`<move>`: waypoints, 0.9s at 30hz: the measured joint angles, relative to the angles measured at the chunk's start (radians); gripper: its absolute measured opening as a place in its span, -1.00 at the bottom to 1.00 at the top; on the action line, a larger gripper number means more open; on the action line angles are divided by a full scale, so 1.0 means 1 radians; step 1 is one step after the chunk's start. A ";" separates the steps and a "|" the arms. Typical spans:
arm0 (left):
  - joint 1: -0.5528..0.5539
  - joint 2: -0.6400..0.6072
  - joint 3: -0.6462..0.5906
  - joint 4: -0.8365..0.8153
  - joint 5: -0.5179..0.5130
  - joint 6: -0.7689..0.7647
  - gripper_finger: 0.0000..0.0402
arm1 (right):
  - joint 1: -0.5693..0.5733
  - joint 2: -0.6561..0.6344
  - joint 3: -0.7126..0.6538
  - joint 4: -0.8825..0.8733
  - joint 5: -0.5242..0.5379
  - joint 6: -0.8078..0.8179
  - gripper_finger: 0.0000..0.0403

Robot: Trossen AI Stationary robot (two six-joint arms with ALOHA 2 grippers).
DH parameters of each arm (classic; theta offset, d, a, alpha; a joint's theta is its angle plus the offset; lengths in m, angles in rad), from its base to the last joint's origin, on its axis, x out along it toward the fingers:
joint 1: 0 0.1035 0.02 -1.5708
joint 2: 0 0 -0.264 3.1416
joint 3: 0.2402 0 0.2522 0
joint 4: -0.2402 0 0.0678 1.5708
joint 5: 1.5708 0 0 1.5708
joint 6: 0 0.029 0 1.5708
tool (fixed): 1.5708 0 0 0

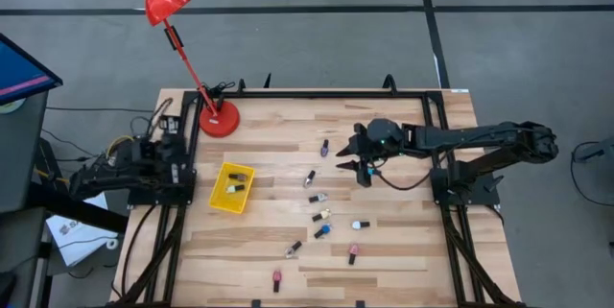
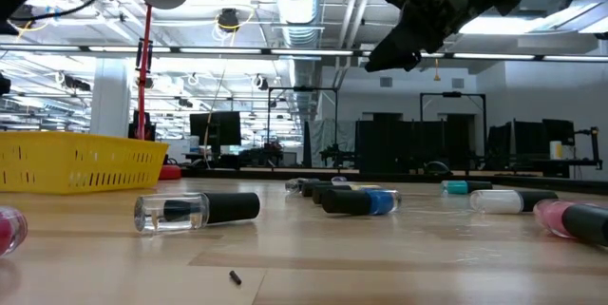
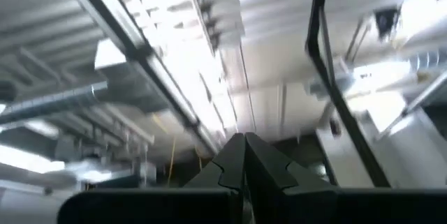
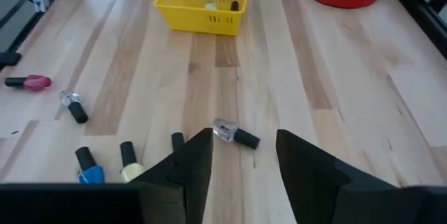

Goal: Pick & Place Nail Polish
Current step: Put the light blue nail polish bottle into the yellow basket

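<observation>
Several nail polish bottles lie on their sides across the middle of the wooden table (image 1: 403, 250), among them a clear, dark-capped one (image 4: 236, 135) and a blue one (image 2: 366, 201). Two more lie in the yellow basket (image 1: 233, 187). My right gripper (image 4: 244, 168) hangs open above the table, slanting down toward the clear bottle just beyond its fingertips, with nothing between the fingers; it also shows in the high view (image 1: 351, 158). My left gripper (image 3: 244, 144) is shut and empty. It points up at the ceiling, on the arm folded at the table's left edge (image 1: 153, 159).
A red desk lamp stands with its base (image 1: 219, 119) at the far left of the table, beyond the basket. Black frame rails run along the table's left and right sides. Bare wood lies between the basket and the scattered bottles.
</observation>
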 joint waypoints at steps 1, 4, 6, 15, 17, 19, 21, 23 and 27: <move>0.000 0.000 0.000 0.024 0.000 0.000 -0.97 | 0.000 0.000 0.000 -0.005 0.000 0.000 -0.26; 0.000 0.000 0.000 0.074 -0.002 0.012 -0.97 | -0.001 0.000 0.001 -0.023 0.046 0.000 -0.28; 0.000 0.000 0.000 0.099 -0.002 0.019 -0.97 | 0.000 0.000 0.001 -0.046 0.084 0.001 -0.29; 0.000 0.003 0.000 0.117 -0.099 0.093 -0.99 | -0.001 0.000 0.001 -0.145 0.208 0.008 -0.21; 0.000 0.007 0.000 0.117 -0.116 0.093 -0.98 | -0.003 0.000 0.001 -0.161 0.256 0.008 -0.16; 0.000 0.009 0.000 0.116 -0.116 0.093 -0.97 | -0.012 0.000 0.001 -0.187 0.299 0.008 -0.11; 0.000 0.009 0.000 0.117 -0.116 0.093 -0.96 | -0.026 0.001 0.001 -0.214 0.324 0.008 -0.03; 0.000 0.009 0.000 0.116 -0.116 0.093 -0.96 | -0.046 0.001 0.001 -0.239 0.342 0.015 0.04; 0.000 0.010 0.000 0.116 -0.120 0.093 -0.97 | -0.090 0.001 -0.013 -0.326 0.345 0.050 0.17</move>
